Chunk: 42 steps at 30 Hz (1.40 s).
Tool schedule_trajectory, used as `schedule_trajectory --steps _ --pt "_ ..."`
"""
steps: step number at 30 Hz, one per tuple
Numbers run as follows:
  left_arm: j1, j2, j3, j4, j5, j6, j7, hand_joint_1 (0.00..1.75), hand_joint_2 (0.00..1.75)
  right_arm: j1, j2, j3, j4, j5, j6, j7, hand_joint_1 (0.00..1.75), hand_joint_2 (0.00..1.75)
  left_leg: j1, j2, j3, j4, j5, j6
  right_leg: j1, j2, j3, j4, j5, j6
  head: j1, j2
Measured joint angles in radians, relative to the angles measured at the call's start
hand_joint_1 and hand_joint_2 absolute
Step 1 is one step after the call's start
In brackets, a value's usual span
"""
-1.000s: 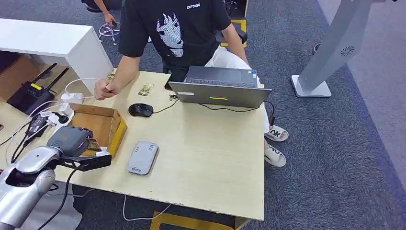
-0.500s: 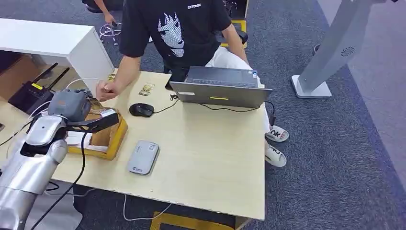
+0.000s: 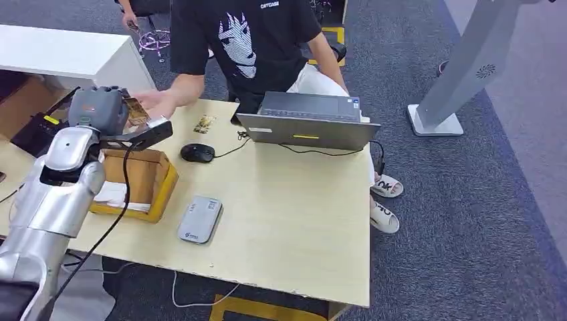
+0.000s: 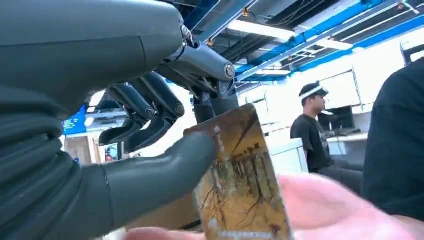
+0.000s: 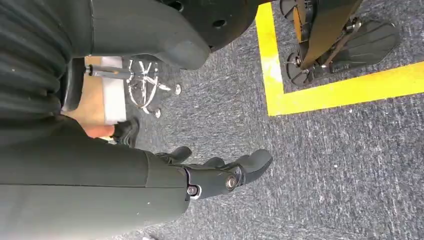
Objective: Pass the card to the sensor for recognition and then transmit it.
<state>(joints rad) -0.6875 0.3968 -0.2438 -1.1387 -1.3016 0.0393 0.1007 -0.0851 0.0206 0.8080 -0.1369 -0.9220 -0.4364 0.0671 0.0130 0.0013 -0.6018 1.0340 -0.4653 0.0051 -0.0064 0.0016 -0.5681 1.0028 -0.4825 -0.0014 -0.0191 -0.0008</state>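
- Head view shows the left robot hand [image 3: 100, 110] raised above the far left part of the worktop [image 3: 287, 214], over the far edge of an open cardboard box [image 3: 144, 177].
- The left robot hand holds a brown card [image 3: 136, 110]; in the left wrist view the card [image 4: 240, 180] is pinched between the thick thumb [image 4: 165, 167] and a darker finger, while the other fingers are curled and apart from it.
- A person's open hand [image 3: 152, 101] is just beside the card in the head view; in the left wrist view this palm [image 4: 340, 210] lies behind the lower part of the card.
- On the worktop, a grey card sensor [image 3: 200, 219] lies near the front edge, to the right of the box and well apart from the card.
- A black mouse [image 3: 196, 153] and a grey laptop [image 3: 309, 122] stand on the far side.
- Right wrist view shows the right robot hand [image 5: 220, 175] above the grey carpet; it holds nothing and its fingers are stretched out and apart.
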Motion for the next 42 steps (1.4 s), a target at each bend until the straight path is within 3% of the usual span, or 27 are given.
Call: schedule_trajectory --steps 15,16,24,35,39,42 --pt "-0.028 -0.044 0.001 0.047 -0.061 0.063 -0.001 1.75 1.75 0.000 -0.002 0.027 0.000 -0.004 0.002 0.006 0.00 1.75 0.000 0.000 -0.001 0.000 0.000 0.000 0.000 0.000 0.000 0.000 0.000 0.000 0.000 0.000" --pt "-0.026 -0.048 0.001 0.047 -0.061 0.067 -0.002 0.03 1.75 0.000 -0.002 0.029 0.000 -0.005 0.003 0.006 0.00 1.75 0.000 0.000 0.000 0.000 0.000 0.000 0.000 0.000 0.000 0.000 0.000 0.000 0.000 0.000" --pt "0.006 -0.077 0.010 0.040 -0.061 0.144 0.000 0.00 1.75 0.000 -0.002 0.042 0.000 -0.010 0.013 0.010 0.00 1.75 0.000 0.000 0.000 0.000 0.000 0.000 0.000 0.000 0.000 0.000 0.000 0.000 0.000 0.000" --pt "0.054 -0.082 0.042 -0.005 -0.047 0.162 -0.011 0.00 1.75 0.000 -0.003 0.053 0.000 -0.011 0.014 0.016 0.00 1.75 0.000 0.000 0.000 0.000 0.000 0.000 0.000 0.000 0.000 0.000 0.000 0.000 0.000 0.000" --pt "0.118 -0.072 0.059 -0.063 -0.021 0.186 -0.050 0.00 1.75 0.000 -0.003 0.055 0.002 -0.029 0.014 0.009 0.00 1.75 0.000 0.000 -0.001 0.000 0.000 0.000 0.000 0.000 0.000 0.000 0.000 0.000 0.000 0.000" --pt "0.219 -0.057 0.090 -0.156 0.013 0.223 -0.086 0.00 1.75 0.002 -0.003 0.055 0.003 -0.045 0.010 0.008 0.00 1.75 -0.001 0.002 0.000 -0.001 -0.001 0.000 0.000 0.003 0.000 0.000 0.000 0.000 -0.001 0.000"
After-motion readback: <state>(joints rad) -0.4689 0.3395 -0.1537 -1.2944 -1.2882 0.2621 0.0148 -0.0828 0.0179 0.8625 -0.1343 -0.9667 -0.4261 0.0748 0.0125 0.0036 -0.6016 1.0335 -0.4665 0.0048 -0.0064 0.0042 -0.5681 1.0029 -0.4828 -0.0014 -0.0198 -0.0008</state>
